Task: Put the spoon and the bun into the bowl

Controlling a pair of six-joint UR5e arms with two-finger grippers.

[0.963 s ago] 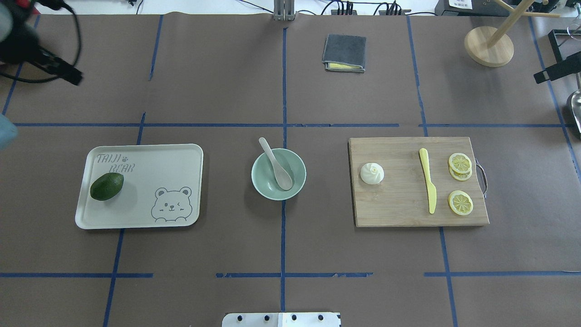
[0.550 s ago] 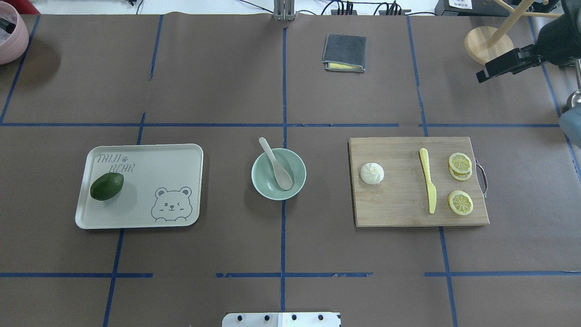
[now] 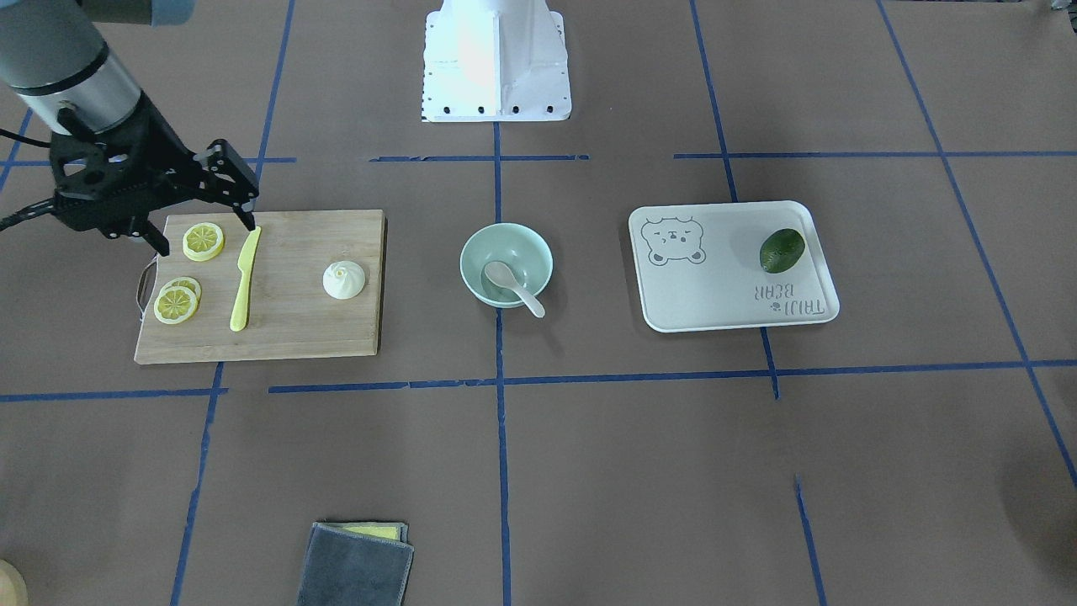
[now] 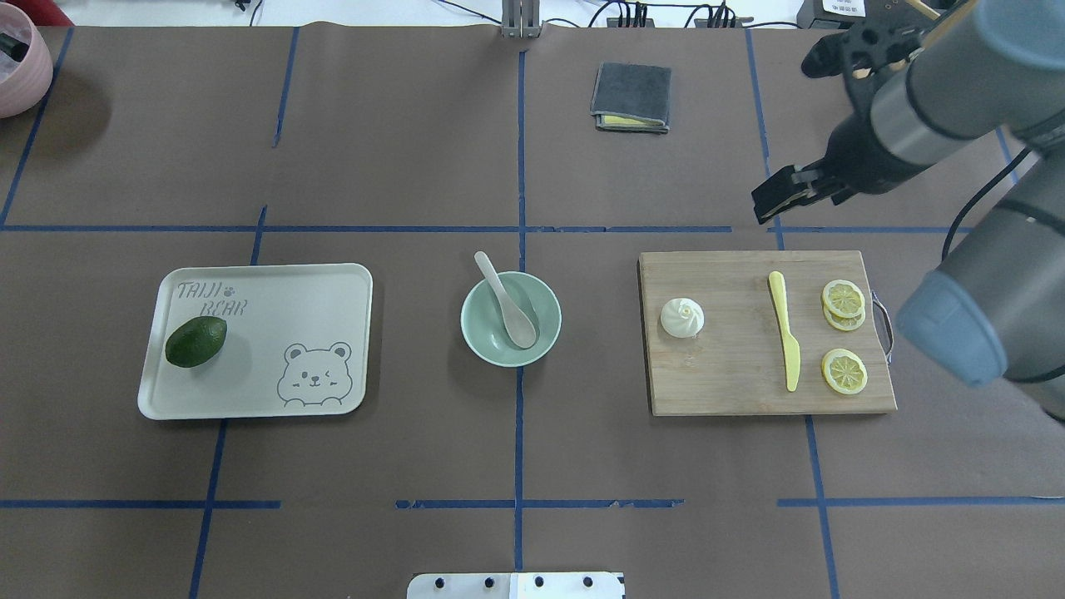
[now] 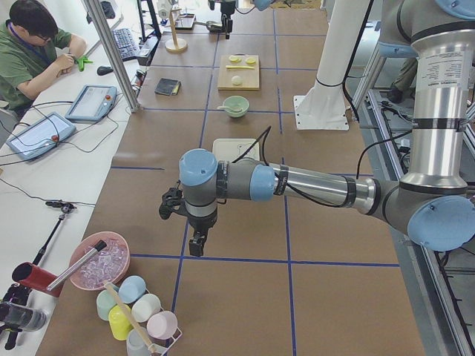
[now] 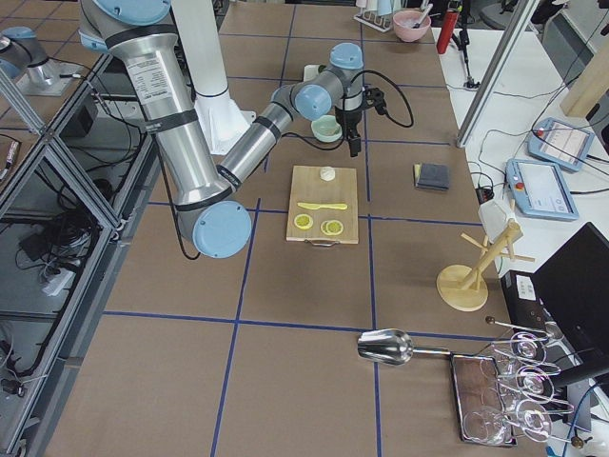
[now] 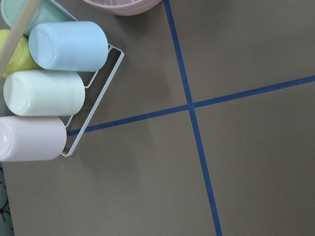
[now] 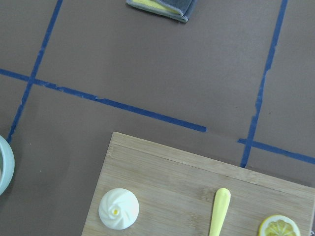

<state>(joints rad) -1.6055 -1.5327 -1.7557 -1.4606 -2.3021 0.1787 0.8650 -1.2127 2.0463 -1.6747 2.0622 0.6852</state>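
So the spoon sits in the bowl, leaving the bun on the chopping board's left end, left of and nearer than the right arm's fingers, which hang wide open and empty.

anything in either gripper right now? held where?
Right gripper is open and empty. Left gripper: open and empty too. The bun sits on the cutting board, spoon in the bowl.
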